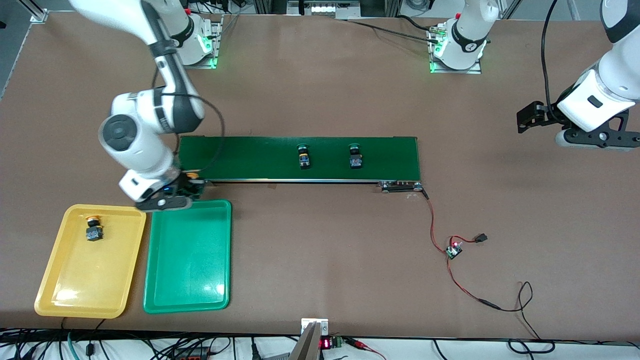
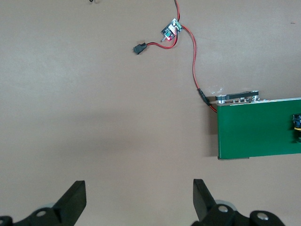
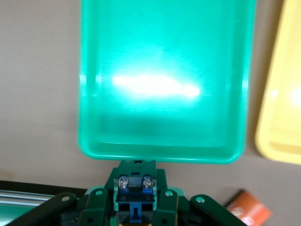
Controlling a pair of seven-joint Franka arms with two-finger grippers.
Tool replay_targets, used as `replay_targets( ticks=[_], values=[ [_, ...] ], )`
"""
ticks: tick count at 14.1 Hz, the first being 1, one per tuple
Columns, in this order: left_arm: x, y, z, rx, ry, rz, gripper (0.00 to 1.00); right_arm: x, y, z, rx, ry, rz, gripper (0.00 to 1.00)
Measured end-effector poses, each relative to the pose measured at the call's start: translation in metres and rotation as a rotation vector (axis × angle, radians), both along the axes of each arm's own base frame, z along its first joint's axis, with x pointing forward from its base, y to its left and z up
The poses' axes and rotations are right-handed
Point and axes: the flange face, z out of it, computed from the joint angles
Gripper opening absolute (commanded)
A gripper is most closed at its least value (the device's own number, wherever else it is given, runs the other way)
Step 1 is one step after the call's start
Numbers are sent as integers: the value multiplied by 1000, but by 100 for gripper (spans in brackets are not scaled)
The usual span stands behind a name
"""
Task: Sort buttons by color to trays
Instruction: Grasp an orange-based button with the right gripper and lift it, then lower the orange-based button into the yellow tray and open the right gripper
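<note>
Buttons: one yellow-capped button (image 3: 135,197) sits clamped in the closed right gripper (image 3: 135,207) at the conveyor belt (image 1: 300,158) end, just beside the green tray (image 3: 162,80); the front view mostly hides it. Another lies in the yellow tray (image 1: 55,270); two green buttons (image 1: 303,156) ride the belt. Left gripper (image 2: 138,197) hangs wide open, empty, over bare table (image 1: 320,90).

Right arm reaches down from its base, elbow bent, wrist low at the right arm's end of the table. Right gripper (image 1: 187,192) closed — clamped on a button (image 3: 135,190). Left arm waits, raised toward its own end; left gripper (image 2: 139,200) fingers spread wide, holding nothing.
</note>
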Motion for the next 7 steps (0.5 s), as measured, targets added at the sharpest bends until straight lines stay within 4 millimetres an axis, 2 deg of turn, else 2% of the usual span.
replay_targets(
  ticks=[4,7],
  values=[
    [0,1,1,0,-1,0,100,19,-91,-10,-30,14,102,7],
    [-1,-2,2,0,-4,-5,100,31,-139,-18,-51,19,162,9]
  ],
)
